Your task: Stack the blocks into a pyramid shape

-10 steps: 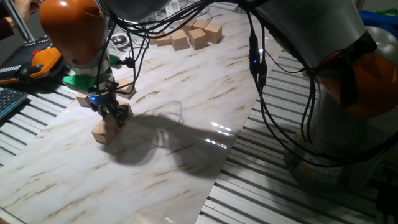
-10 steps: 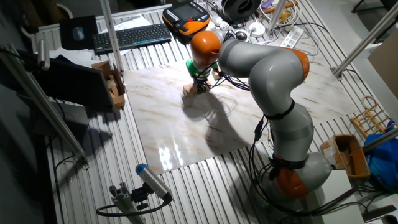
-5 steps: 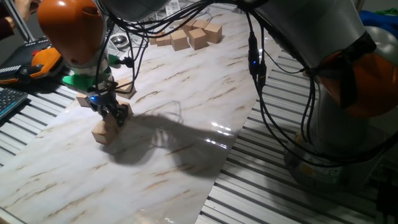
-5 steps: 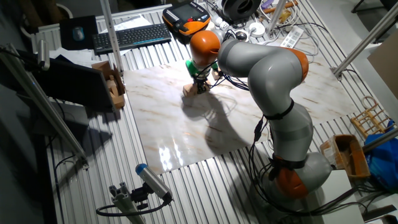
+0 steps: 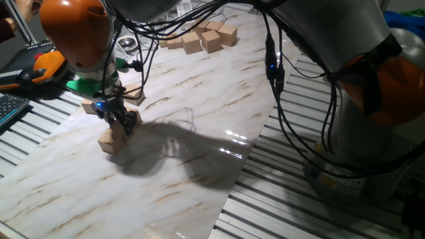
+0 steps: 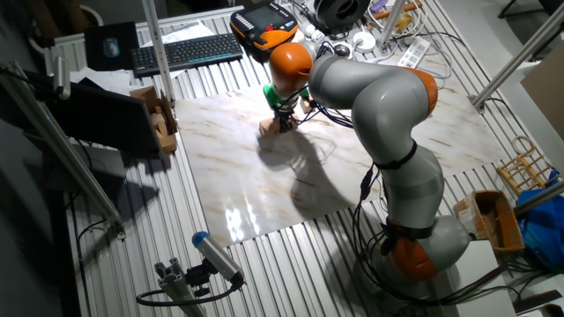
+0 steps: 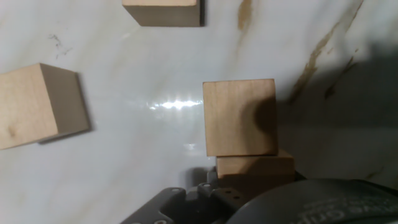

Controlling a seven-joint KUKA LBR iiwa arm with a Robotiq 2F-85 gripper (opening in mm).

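My gripper (image 5: 120,123) is low over the left end of the marble board (image 5: 199,126), shut on a tan wooden block (image 5: 132,119). In the hand view that held block (image 7: 255,169) shows at the bottom, half hidden by the hand. A second block (image 5: 109,141) (image 7: 239,117) lies right beside it on the board, touching or nearly so. Two more blocks lie close by, one (image 5: 90,107) (image 7: 40,104) near the board's edge and one (image 5: 136,93) (image 7: 163,11) further back. No stacked pyramid shape shows. In the other fixed view the gripper (image 6: 282,120) hangs over a block (image 6: 267,129).
Several more tan blocks (image 5: 207,37) sit in a cluster at the board's far end. An orange teach pendant (image 5: 48,65) and a keyboard (image 5: 10,106) lie just off the left edge. Black cables (image 5: 275,73) hang from the arm.
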